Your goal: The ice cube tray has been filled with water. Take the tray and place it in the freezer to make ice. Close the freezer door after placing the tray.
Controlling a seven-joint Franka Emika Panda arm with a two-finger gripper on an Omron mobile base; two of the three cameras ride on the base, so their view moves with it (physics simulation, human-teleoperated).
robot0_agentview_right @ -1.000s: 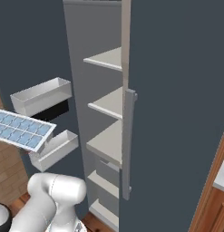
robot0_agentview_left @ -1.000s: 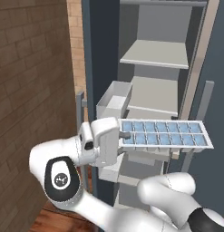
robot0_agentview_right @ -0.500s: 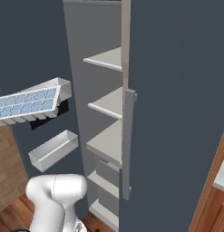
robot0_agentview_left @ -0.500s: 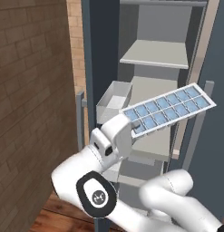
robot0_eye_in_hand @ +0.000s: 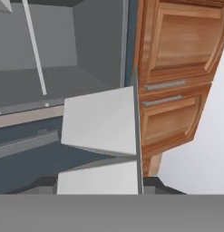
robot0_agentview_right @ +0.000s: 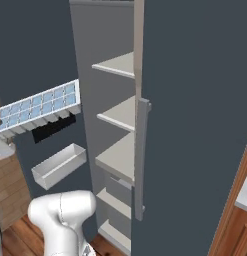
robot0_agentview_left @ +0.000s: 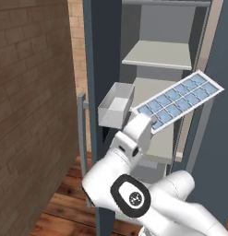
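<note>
Your gripper [robot0_agentview_left: 142, 125] is clamped on the near end of the tray [robot0_agentview_left: 180, 101], its jaws closed around that short edge; a dark grey fingertip shows just past the white hand in the left base view. You have the tray tilted, near end low at the hand and far end raised toward the freezer [robot0_agentview_left: 161, 55] interior, reaching across in front of a pale shelf [robot0_agentview_left: 157, 54]. The water [robot0_agentview_left: 173, 103] shows as pale blue squares in two rows of cells along the tray. In the right base view the tray [robot0_agentview_right: 37, 109] slants up toward the open cabinet, its high end just beside the freezer's [robot0_agentview_right: 102, 30] left edge. The door [robot0_agentview_left: 98, 69] stands open to the left of the arm, with a grey box bin [robot0_agentview_left: 116, 105] on it just beside the tray's low end, and the bar handle [robot0_agentview_left: 81, 124] on its outer face. In the right base view a lower bin [robot0_agentview_right: 59, 165] hangs below the tray. In the hand view you look past the tray's white underside toward wooden drawers [robot0_eye_in_hand: 177, 68].
</note>
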